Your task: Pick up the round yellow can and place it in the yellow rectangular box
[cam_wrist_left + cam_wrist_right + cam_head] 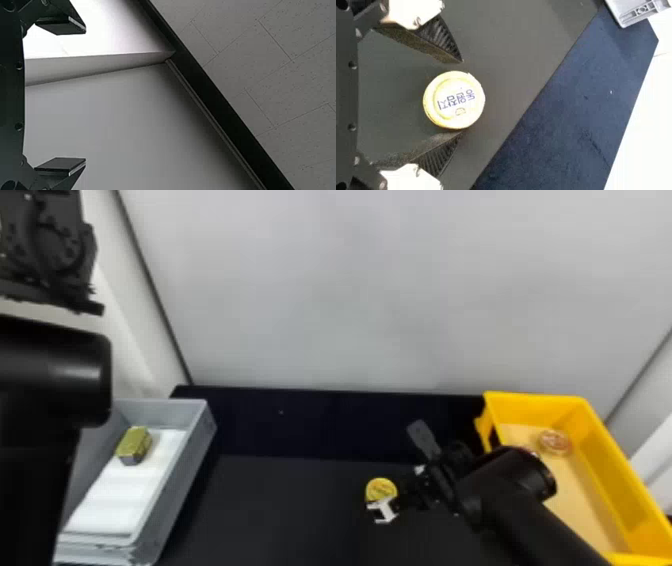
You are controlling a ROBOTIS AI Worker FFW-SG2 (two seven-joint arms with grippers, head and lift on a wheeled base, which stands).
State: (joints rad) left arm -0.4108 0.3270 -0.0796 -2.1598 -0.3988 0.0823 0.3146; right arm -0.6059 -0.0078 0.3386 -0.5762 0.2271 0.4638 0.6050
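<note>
While the right pincer (pixel 461 98) is spread wide astride the yellow can (pixel 381 489), lower centre of head view, nothing gripped, even the side gaps, then close gently.

Dark blue Korean lettering (pixel 456 100) and a small outlined mark (pixel 460 111) are printed atop the round yellow can (pixel 381 489), near right.

Round yellow can (pixel 454 99), between the black fingers of the right gripper (pixel 395 488): blue lettering on lid. Yellow rectangular plastic box (pixel 602 445), right of hand: plain; copper-toned round item (pixel 554 441) inside. Grey rectangular bin (pixel 182 475), left of hand: white liner (pixel 125 495), olive-gold block (pixel 134 441). Tabletop (pixel 280 500) beneath hand: black.
</note>
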